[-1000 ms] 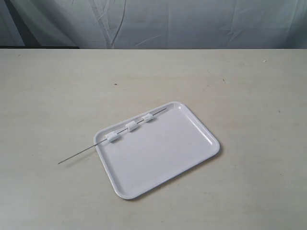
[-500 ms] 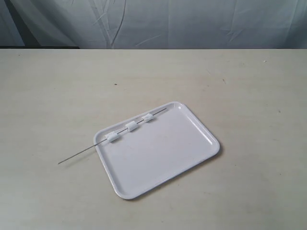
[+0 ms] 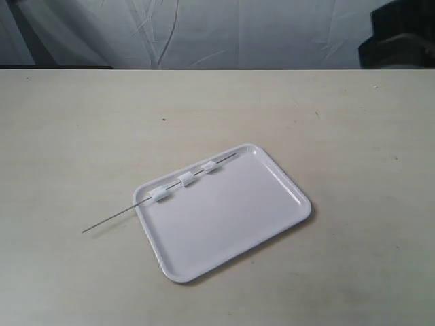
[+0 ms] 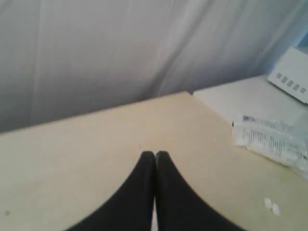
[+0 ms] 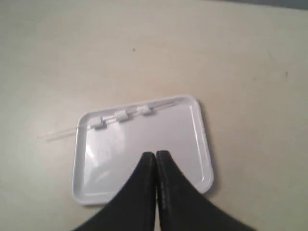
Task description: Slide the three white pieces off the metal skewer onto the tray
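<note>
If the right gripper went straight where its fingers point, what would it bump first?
Probably the tray: the right gripper, fingers shut, aims at its bare floor, short of the three white pieces. Depth is unclear.

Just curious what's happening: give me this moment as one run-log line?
three white pieces: threaded on metal skewer, along tray edge | left gripper: shut, empty | right gripper: shut, empty

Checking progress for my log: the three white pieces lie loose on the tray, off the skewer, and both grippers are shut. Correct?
No: the exterior view shows the three white pieces still threaded on the metal skewer, on the tray. The left gripper and right gripper are shut.
</note>
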Motion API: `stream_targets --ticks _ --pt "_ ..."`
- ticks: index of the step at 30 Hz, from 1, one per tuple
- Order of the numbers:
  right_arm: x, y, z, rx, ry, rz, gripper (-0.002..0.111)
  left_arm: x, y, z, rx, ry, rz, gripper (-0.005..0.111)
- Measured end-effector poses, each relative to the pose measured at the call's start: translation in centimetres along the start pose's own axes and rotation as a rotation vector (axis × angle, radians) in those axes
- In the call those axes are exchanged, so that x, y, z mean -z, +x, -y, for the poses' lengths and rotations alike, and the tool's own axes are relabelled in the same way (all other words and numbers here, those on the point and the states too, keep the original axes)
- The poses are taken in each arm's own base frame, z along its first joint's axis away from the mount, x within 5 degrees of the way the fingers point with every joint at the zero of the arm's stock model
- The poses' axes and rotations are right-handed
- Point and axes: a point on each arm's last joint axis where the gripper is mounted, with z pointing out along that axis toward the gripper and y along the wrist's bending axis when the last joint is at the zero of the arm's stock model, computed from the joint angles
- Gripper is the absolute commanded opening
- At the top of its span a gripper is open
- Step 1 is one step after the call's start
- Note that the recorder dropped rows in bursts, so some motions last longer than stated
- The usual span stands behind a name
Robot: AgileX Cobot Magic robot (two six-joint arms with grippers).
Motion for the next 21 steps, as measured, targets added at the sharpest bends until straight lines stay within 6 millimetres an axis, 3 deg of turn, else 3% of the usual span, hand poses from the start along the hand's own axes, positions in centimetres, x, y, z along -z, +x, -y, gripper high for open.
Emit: stream_targets --ticks 4,8,15,21 --pt "-2.1 0.3 -0.1 0.044 -0.047 -0.112 0.001 -1.9 4.2 -2.7 0.091 0.0 -0.128 0.0" --pt "-2.9 0.5 0.0 0.061 -0.058 -0.157 0.001 -3.1 8.4 -4.6 0.041 0.005 -0.239 0.0" --pt "-3.6 0.5 0.4 0.078 -0.042 -0.181 0.001 -3.0 12.2 -6.6 -0.312 -0.077 -0.34 0.007" --pt "-3.6 0.6 0.4 0.084 -0.04 -0.183 0.001 -1.3 14.2 -10.2 -0.668 -0.431 -0.539 0.02"
